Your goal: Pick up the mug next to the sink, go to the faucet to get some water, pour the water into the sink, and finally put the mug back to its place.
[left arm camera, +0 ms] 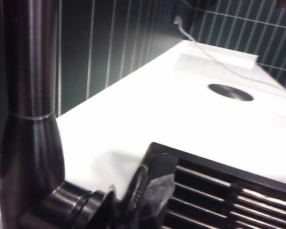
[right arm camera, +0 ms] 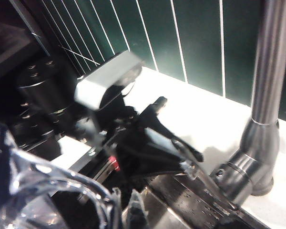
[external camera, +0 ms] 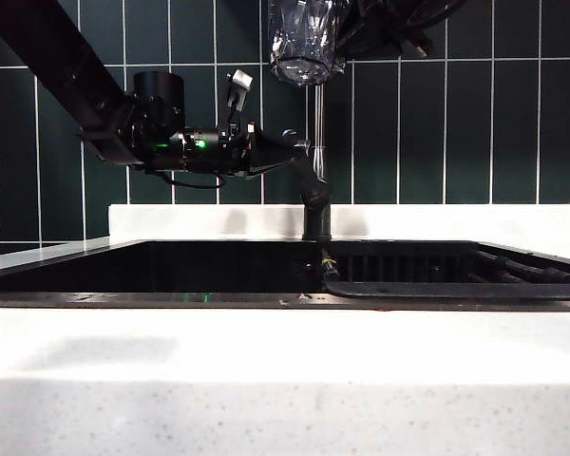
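white speckled bench (external camera: 285, 380) fills the foreground of the exterior view, and behind its front edge lies the sink (external camera: 171, 271), a wide black basin with a thin dark rim.

the mug (external camera: 304, 38) hangs high at the top of that view, above the basin and in line with the faucet (external camera: 315, 204). the right end effector (external camera: 361, 33) is closed around its faceted wall from the right. the faucet's steel pipe shows just beneath the mug, so i judge this to be the filling or pouring stage, with the return to the bench still to come. in the right wrist view the clear rim of the mug (right arm camera: 47, 191) sits close to the lens.

it looks stiff, smooth and breakable; wet facets will likely be slick, and a thick base would put weight low. a hold around the mid wall, pads flat on opposite facets, seems safest, with the tilt kept slow.

the left end effector (external camera: 290, 147) reaches in from the left at the level of the faucet's lever. its jaws are nearly shut at the short black lever handle (right arm camera: 200, 155), apparently pinching it. the left wrist view shows the steel pipe of the faucet (left arm camera: 31, 143) right beside that end effector (left arm camera: 148, 191), with white bench and a dark round plate (left arm camera: 230, 92) further off. green tiles (external camera: 513, 114) back the whole scene.
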